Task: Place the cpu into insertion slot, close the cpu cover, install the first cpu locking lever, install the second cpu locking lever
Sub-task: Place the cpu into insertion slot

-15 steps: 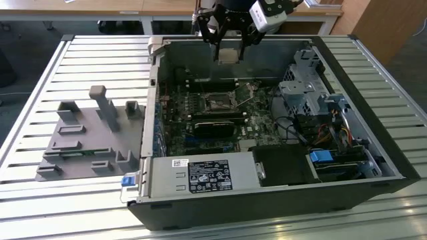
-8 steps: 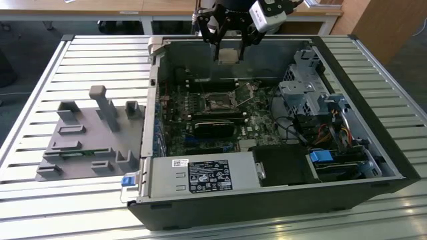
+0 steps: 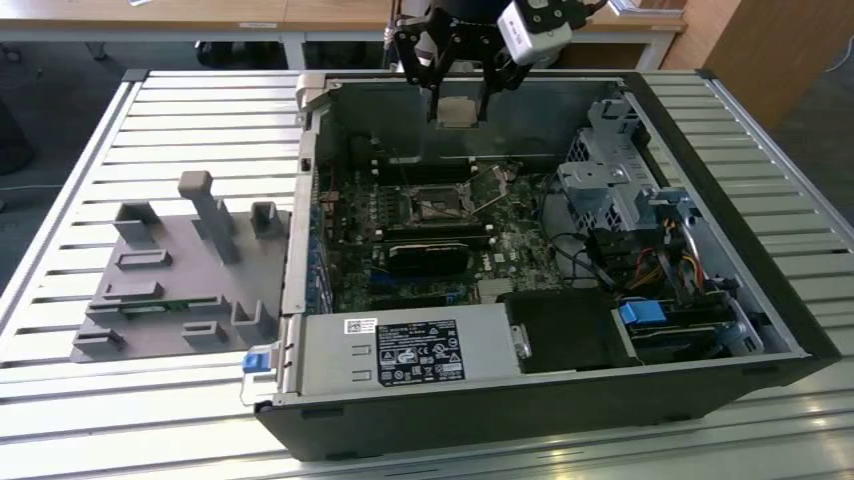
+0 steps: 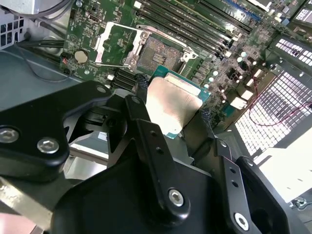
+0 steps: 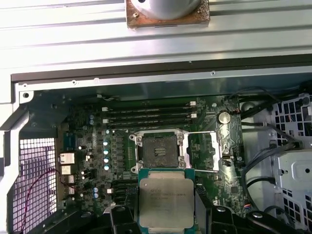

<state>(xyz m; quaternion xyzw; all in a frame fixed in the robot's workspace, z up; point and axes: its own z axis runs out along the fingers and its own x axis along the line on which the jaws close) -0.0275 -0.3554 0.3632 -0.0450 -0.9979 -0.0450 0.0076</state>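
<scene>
Holding the cpu (image 4: 173, 105) by two opposite edges, up in the air over the motherboard (image 5: 83, 141) inside the open computer case (image 3: 534, 420). Near-square, so without a long axis to speak of. Turned with the silvery metal top toward both wrist cameras and the green rim showing around it. Clamped between the jaws of the gripper (image 3: 459, 108), closed in to the chip's width, with a black fingertip (image 4: 142, 84) touching each side. Hanging well apart from the insertion slot (image 5: 158, 148), not yet in it. Down on the board, an uncovered slot with a dark centre, and beside it the cpu cover (image 5: 202, 151), swung open toward the round coin battery (image 5: 224, 117). Seen in the exterior view over the far part of the case. Off to the exterior view's left, on the slatted worktop (image 3: 80, 410), a grey fixture (image 3: 174, 270).
</scene>
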